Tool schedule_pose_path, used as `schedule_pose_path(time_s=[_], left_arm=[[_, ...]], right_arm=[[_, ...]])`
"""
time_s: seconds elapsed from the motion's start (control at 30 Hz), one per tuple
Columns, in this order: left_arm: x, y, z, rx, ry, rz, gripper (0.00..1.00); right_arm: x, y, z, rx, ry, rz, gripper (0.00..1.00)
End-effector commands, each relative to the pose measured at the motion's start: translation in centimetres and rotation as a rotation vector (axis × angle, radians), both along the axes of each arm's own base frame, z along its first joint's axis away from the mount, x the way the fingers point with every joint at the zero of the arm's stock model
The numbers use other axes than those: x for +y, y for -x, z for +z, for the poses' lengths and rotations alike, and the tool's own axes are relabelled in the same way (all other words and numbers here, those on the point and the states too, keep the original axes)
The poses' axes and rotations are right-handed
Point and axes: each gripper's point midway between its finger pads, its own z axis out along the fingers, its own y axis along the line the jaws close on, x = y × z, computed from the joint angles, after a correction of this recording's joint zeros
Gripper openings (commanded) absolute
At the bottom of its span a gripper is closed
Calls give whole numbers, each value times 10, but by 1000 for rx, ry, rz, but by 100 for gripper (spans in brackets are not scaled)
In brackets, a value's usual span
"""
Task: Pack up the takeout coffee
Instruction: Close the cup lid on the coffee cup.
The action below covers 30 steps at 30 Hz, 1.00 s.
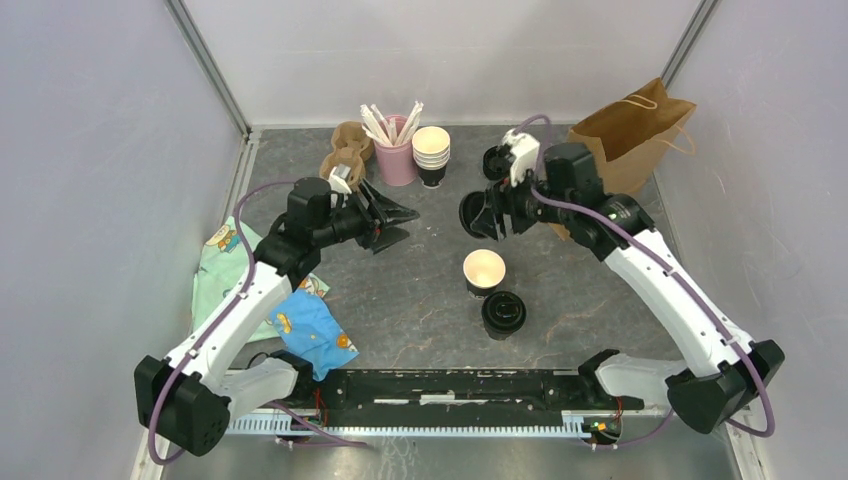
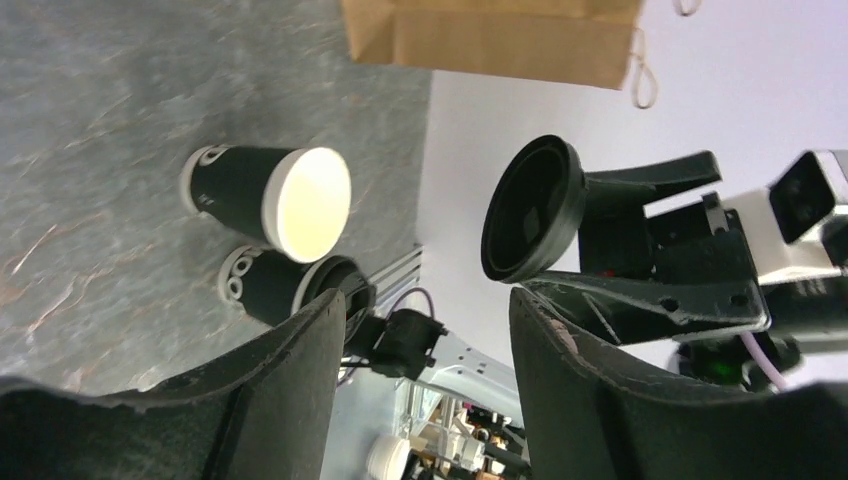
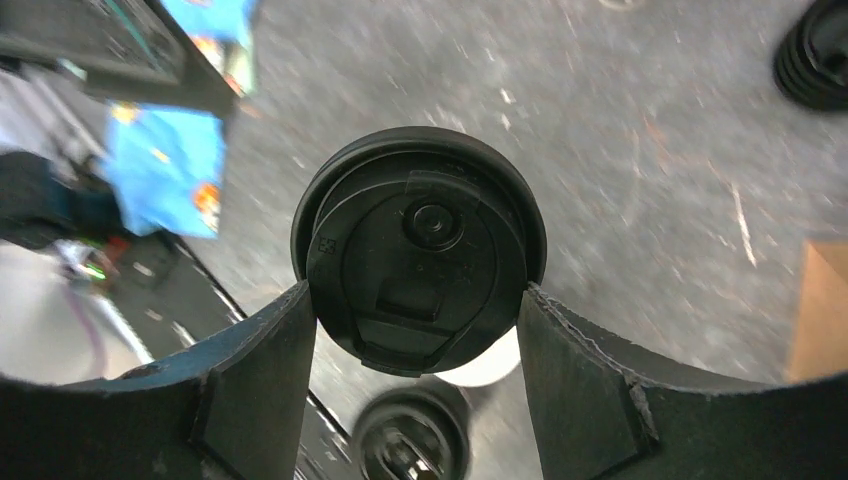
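The right fingers grip a black lid by its rim, holding it on edge above the desk, at 12 o'clock from an open cup that stands upright near the desk's middle, its cream inside showing. Just beside that cup, at its 5 o'clock, stands the lidded cup, upright on the desk and well apart from the brown bag, which sits at the desk's 1 o'clock corner behind the right arm. The left fingers are spread open and hold nothing, hanging at 10 o'clock from the open cup and pointing toward the lid. Along the 12 o'clock edge are a cardboard carrier, a pink cup of stirrers, a stack of cups and a stack of lids. Two printed cloths lie at 8 o'clock, partly under the left arm.
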Motion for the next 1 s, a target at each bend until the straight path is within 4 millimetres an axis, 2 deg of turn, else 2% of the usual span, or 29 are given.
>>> schedule_pose_path(time_s=[0.0, 0.1, 0.17, 0.33, 0.43, 0.57, 0.7, 0.8, 0.97], left_arm=[[10, 5, -29, 22, -130, -2, 68], [11, 5, -33, 20, -139, -1, 69], [9, 6, -38, 45, -131, -12, 70], [6, 7, -51, 55, -143, -31, 70], [4, 6, -51, 58, -134, -42, 71], [1, 2, -51, 54, -143, -53, 72], [-3, 0, -54, 63, -147, -73, 72], [-2, 0, -51, 55, -144, -73, 72], [-2, 0, -54, 64, -145, -68, 72]], right_arm=[[-34, 9, -42, -27, 430, -27, 64], [-32, 13, -64, 4, 571, -35, 62], [-34, 16, -71, 13, 662, -46, 62], [-31, 24, -97, 12, 761, -21, 62], [-31, 29, -108, 33, 823, 2, 62], [-19, 34, -119, 53, 781, 47, 63], [-21, 33, -135, 68, 813, 47, 64], [-23, 30, -139, 60, 830, 30, 63], [-13, 31, -142, 62, 777, 56, 63]])
